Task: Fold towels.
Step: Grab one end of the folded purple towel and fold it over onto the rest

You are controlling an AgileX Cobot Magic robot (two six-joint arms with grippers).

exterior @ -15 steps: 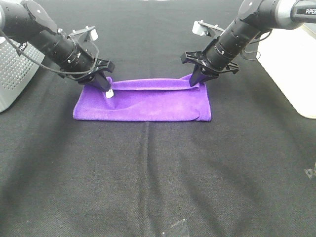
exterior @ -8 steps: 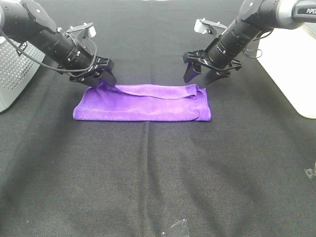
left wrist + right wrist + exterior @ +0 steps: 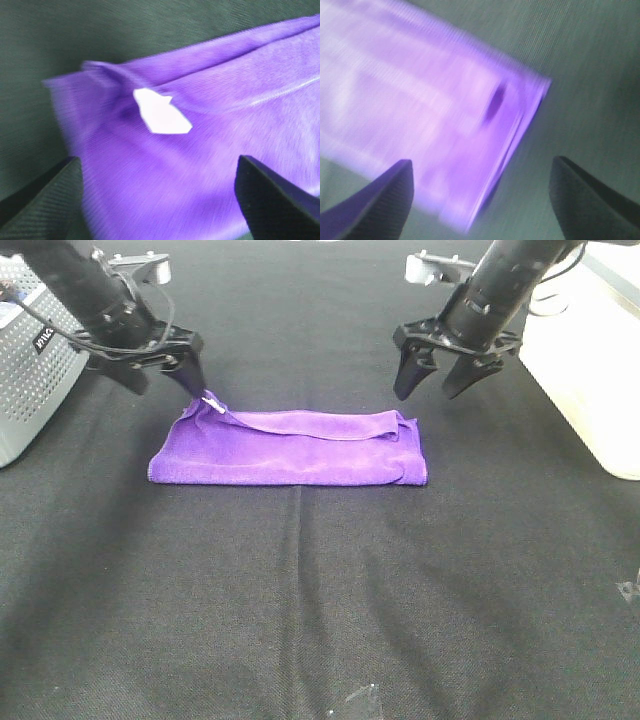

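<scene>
Lying flat on the black table cover [image 3: 320, 590], the purple towel [image 3: 290, 452] forms a long, narrow band running side to side. It sits just ahead of both grippers, on the camera's side of them. Its upper layer ends in a loose, wavy hem along the far edge, and the near edge looks straight.

The left gripper [image 3: 167, 380] hangs over the towel's far left corner with its jaws spread wide and nothing between them. One finger [image 3: 195, 375] points down at the small white tag [image 3: 213, 405], its tip just beside the tag. Whether the two touch cannot be told from the high view. In the left wrist view the tag [image 3: 161, 112] lies on the fuzzy purple towel [image 3: 210, 150], and the left gripper [image 3: 157, 165] brackets it with a dark fingertip far off to either side, clear of the fabric.

The right gripper [image 3: 427, 388] hovers above and slightly behind the towel's far right corner, lifted off the cloth. It is also splayed wide and grips nothing. The right wrist view is blurred, but it shows the towel's [image 3: 430, 115] layered end edge under the right gripper [image 3: 481, 165] and bare table cover beyond that edge.

A grey perforated box [image 3: 30, 380] stands at the left edge of the table and a cream-coloured block [image 3: 590, 380] at the right, both well apart from the towel.
</scene>
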